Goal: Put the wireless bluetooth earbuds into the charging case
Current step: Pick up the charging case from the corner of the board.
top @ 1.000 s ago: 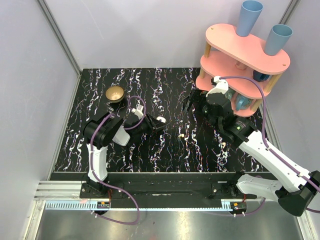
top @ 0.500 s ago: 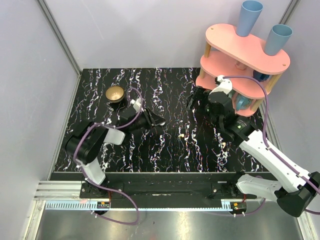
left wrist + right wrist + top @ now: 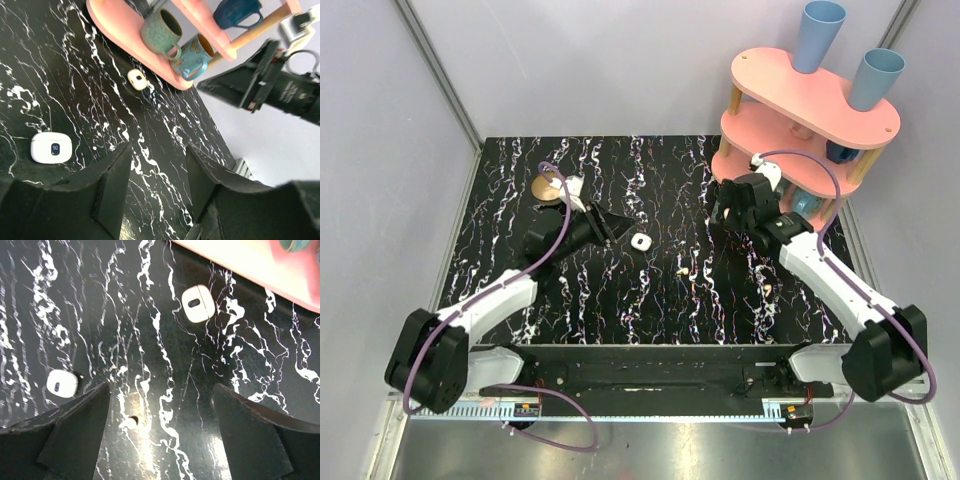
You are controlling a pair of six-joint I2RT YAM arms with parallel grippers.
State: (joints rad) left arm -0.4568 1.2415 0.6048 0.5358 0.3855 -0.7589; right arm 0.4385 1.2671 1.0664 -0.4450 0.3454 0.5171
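Observation:
A white charging case [image 3: 640,241] lies shut on the black marbled table; it also shows in the left wrist view [image 3: 51,148] and the right wrist view [image 3: 62,383]. A second white case [image 3: 198,303] lies by the pink shelf's foot, also in the left wrist view [image 3: 137,79]. Two tiny cream earbuds [image 3: 681,270] [image 3: 767,289] lie loose on the table; one earbud [image 3: 128,423] shows below my right gripper. My left gripper [image 3: 609,226] [image 3: 159,150] is open and empty, just left of the first case. My right gripper [image 3: 725,205] [image 3: 160,390] is open and empty above the table near the shelf.
A pink three-tier shelf [image 3: 790,95] stands at the back right with blue cups [image 3: 817,35] on top and mugs [image 3: 161,31] on its lower tier. A gold bowl [image 3: 549,187] sits at the back left, partly behind my left arm's cable.
My left arm has stretched out and its gripper has drawn back left off the white case, which now lies uncovered. My right gripper has shifted back towards the shelf.

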